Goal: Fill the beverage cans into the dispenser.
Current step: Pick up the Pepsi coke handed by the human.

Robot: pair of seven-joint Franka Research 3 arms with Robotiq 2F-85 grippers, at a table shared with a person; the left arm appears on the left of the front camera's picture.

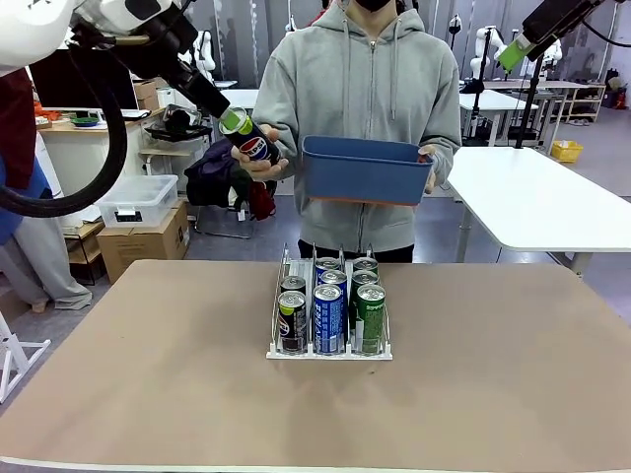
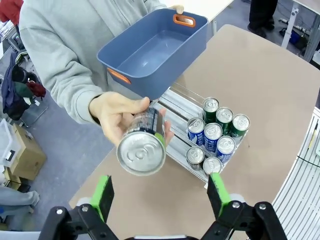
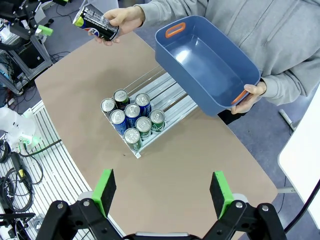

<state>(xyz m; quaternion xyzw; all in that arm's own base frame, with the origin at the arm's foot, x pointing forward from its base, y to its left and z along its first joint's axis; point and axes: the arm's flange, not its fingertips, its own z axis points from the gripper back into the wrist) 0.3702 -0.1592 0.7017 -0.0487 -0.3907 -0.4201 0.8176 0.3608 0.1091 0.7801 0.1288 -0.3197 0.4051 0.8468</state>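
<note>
Above the desk's far edge, the left gripper (image 2: 160, 195), fingers spread wide, faces a Pepsi can (image 2: 142, 145) in the person's hand (image 2: 117, 117); right gripper (image 3: 162, 192) equally wide, empty, high up, well to the right of the dispenser (image 3: 167, 102).

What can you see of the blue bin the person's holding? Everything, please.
The blue bin is a rectangular plastic tub with rounded corners, matte dark blue, with orange-lined handle cutouts at both short ends. It is held in the air above the far table edge, behind the dispenser, about level, its open top facing up. Its inside looks empty. The person's hand grips one short end; nothing else visibly touches it.
</note>
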